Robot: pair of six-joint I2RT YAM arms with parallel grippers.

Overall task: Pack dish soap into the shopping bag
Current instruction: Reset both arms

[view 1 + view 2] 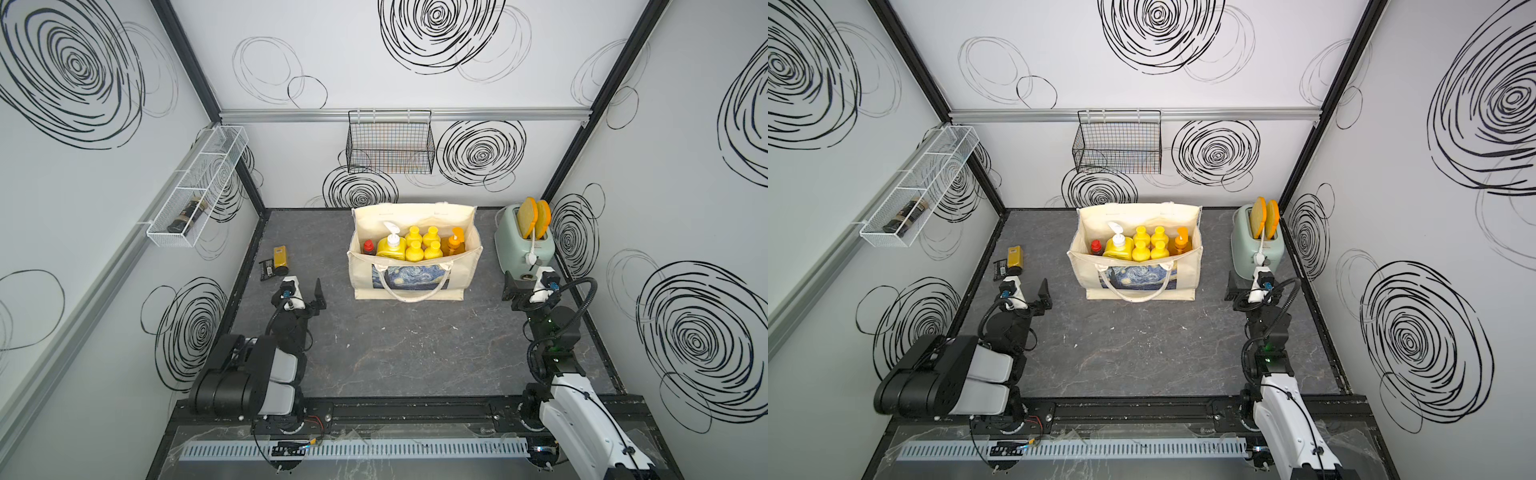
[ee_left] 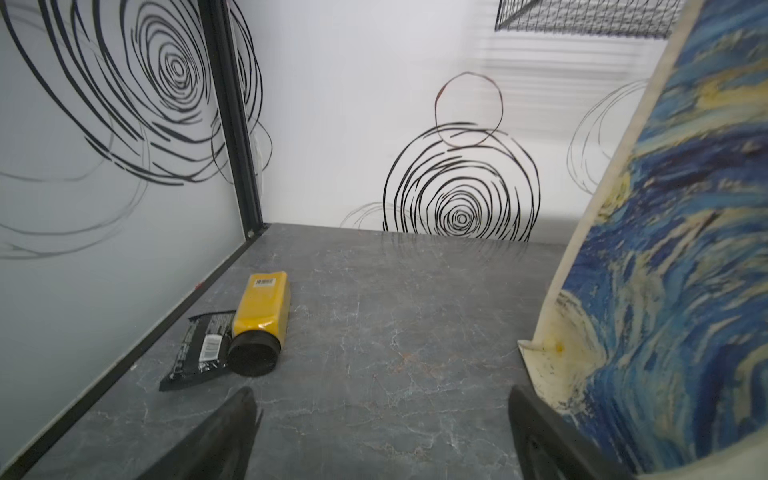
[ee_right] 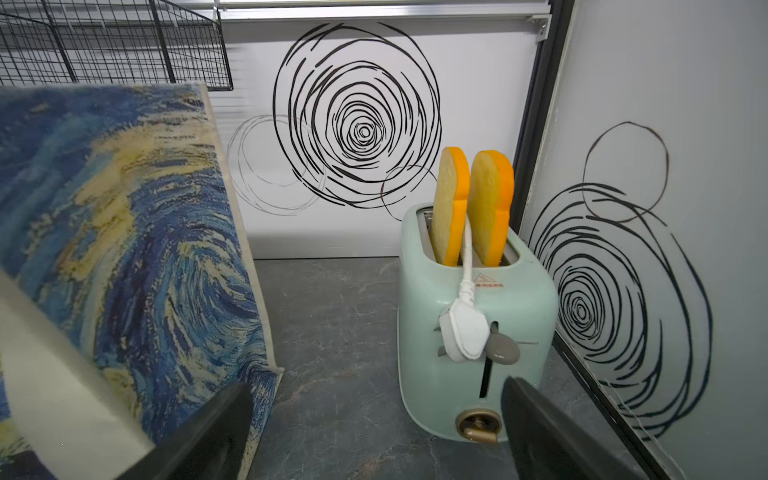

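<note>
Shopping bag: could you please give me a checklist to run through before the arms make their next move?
1. All seven dish soap bottles inside the shopping bag: ok.
2. Bottles standing upright: ok.
3. Left gripper open and empty: ok.
4. Right gripper open and empty: ok.
5. Both grippers clear of the bag in both top views: ok.
6. No soap bottle on the table, only a yellow container, black packet and toaster with bread slices besides the bag: ok.

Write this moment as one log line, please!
stage: packing looks done | dish soap: seven bottles in shopping bag | left gripper: open, empty | right gripper: open, empty
</note>
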